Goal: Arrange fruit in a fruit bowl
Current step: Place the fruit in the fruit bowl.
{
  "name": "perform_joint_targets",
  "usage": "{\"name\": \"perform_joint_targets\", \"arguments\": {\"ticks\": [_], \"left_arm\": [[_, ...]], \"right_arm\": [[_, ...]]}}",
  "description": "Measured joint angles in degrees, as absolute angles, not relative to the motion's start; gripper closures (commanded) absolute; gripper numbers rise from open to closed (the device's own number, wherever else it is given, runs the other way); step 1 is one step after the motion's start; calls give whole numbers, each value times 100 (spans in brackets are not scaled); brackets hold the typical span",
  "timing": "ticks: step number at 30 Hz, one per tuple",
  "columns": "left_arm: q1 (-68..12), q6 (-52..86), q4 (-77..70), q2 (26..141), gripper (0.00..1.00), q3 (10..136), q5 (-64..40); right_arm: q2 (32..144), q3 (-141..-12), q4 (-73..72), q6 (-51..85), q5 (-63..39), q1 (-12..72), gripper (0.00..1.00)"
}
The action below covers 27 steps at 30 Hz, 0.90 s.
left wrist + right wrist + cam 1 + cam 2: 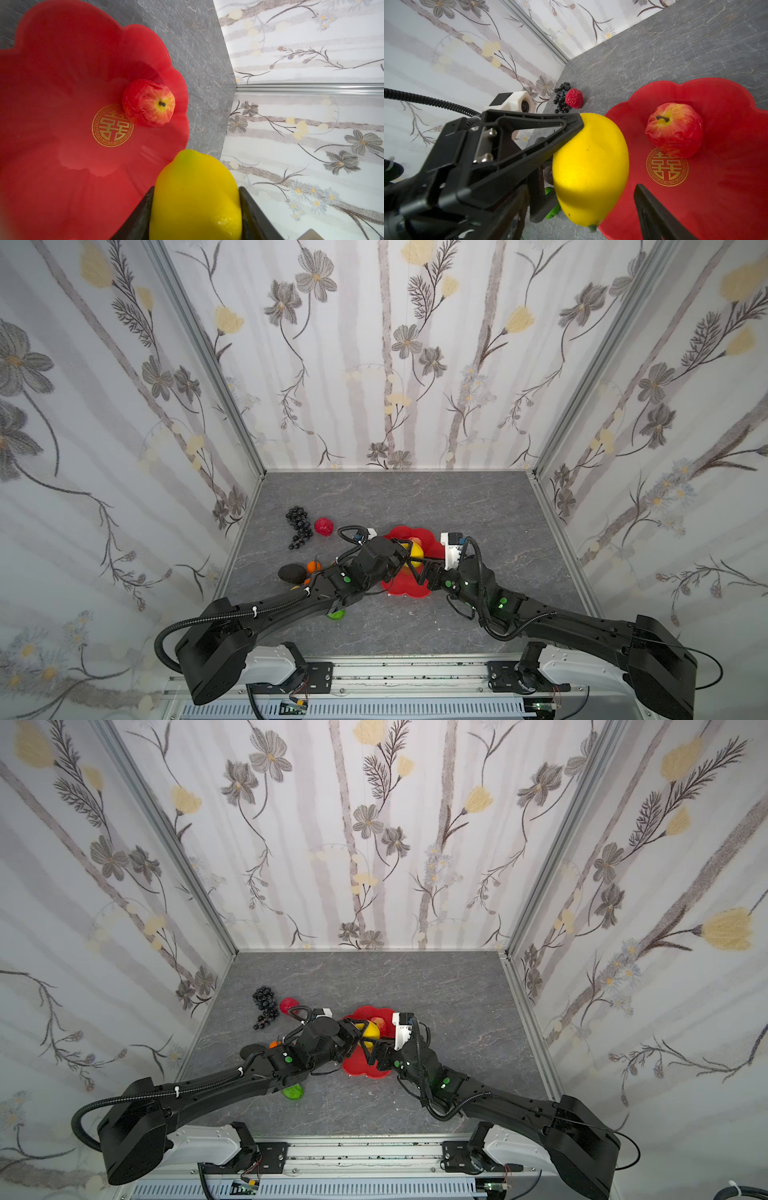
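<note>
The left gripper was clamped on the lemon, held over the fruit bowl. The right gripper stood with jaws apart about the lemon, seemingly not touching it. It seemed wise to lower the lemon beside the apple before release, since it could roll. The grape bunch lay beyond the bowl.

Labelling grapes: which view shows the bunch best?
Both top views: the whole grape bunch lies unobstructed. Right wrist shows it small, partly behind the bumpy red fruit; left wrist misses it.
</note>
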<state>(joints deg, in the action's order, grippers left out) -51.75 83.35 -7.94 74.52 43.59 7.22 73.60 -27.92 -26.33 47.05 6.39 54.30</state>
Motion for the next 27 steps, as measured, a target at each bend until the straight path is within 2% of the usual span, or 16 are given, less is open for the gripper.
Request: {"name": "perform_joint_targets", "arguments": {"ticks": [5,16,27], "left_arm": [[-5260,8337,-834,7456,50,4394,727],[-5443,8287,-832,7426,48,4499,880],[-5382,7832,-467,7026,15,4519,1162]], "right_arm": [[7402,-2816,-2630,4718,666,5433,27],[7393,-2884,-2600,4678,832,5426,49],[7131,-2956,-2217,4320,950,5426,51]]}}
